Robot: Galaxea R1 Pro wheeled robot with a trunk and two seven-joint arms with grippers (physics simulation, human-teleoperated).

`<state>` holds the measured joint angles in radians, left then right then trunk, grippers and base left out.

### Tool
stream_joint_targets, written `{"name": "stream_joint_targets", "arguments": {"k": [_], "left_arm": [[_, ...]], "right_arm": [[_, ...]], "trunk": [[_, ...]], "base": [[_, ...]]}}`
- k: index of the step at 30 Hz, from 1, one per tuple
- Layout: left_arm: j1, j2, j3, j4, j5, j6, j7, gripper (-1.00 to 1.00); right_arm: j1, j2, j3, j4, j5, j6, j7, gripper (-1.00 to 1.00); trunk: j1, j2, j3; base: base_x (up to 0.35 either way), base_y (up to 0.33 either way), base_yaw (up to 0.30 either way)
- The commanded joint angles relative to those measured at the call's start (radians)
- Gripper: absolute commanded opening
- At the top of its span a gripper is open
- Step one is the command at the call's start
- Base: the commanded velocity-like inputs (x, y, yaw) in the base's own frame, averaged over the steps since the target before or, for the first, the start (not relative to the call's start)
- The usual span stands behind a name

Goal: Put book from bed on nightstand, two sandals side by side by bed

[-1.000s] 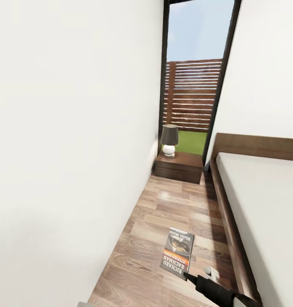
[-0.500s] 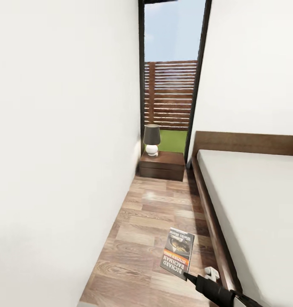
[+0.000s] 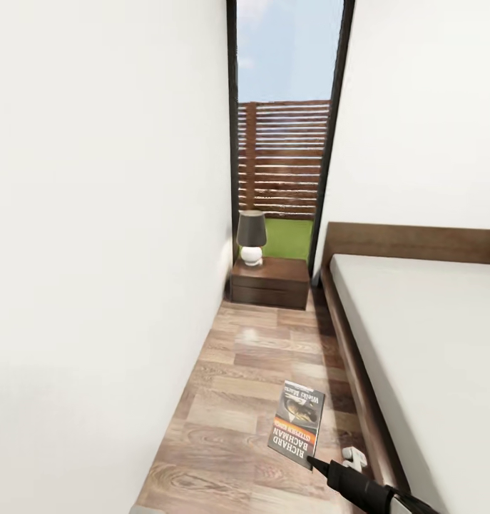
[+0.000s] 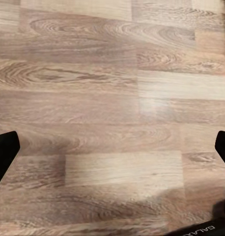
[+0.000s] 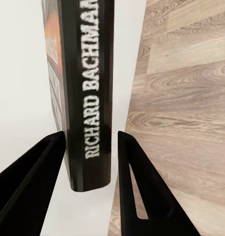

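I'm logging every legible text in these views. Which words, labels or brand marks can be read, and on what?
"RICHARD BACHMAN": cover of the book, in the head view.
"RICHARD BACHMA", cut off at the picture's edge: book's spine, between the right gripper fingers.
"GALA", cut off: dark arm part, left wrist view.
Smaller cover lettering: too blurred.

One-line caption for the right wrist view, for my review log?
Right hand grips the Richard Bachman book by its spine end, fingers on either side, above the wood-plank floor.
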<state>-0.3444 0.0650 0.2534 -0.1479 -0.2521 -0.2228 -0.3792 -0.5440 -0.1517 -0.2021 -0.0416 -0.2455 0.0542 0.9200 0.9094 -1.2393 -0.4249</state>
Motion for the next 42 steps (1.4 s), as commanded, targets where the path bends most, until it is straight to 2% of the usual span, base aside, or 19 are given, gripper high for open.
{"name": "stream_joint_targets", "arguments": {"k": [1, 10, 27, 42], "left_arm": [[-0.001, 0.000, 0.008, 0.001, -0.010, -0.004, -0.004, 1.00], [-0.001, 0.000, 0.008, 0.001, -0.010, -0.004, -0.003, 1.00], [-0.001, 0.000, 0.008, 0.001, -0.010, -0.004, -0.004, 1.00], [-0.001, 0.000, 0.008, 0.001, -0.010, -0.004, -0.004, 1.00]], "right_arm": [[-0.001, 0.000, -0.005, 0.000, -0.007, 0.006, 0.003, -1.00], [-0.001, 0.000, -0.005, 0.000, -0.007, 0.006, 0.003, -1.00], [-0.001, 0.000, -0.005, 0.000, -0.007, 0.006, 0.003, -1.00], [-0.001, 0.000, -0.004, 0.000, -0.006, 0.006, 0.002, -1.00]], "trunk": [[0.001, -0.001, -0.001], [0.001, -0.001, -0.001], [0.001, -0.001, -0.001], [0.001, -0.001, -0.001]], "base": [[0.321, 0.000, 0.000], [0.274, 0.000, -0.001], [0.022, 0.000, -0.212], [0.285, 0.000, -0.009]]}}
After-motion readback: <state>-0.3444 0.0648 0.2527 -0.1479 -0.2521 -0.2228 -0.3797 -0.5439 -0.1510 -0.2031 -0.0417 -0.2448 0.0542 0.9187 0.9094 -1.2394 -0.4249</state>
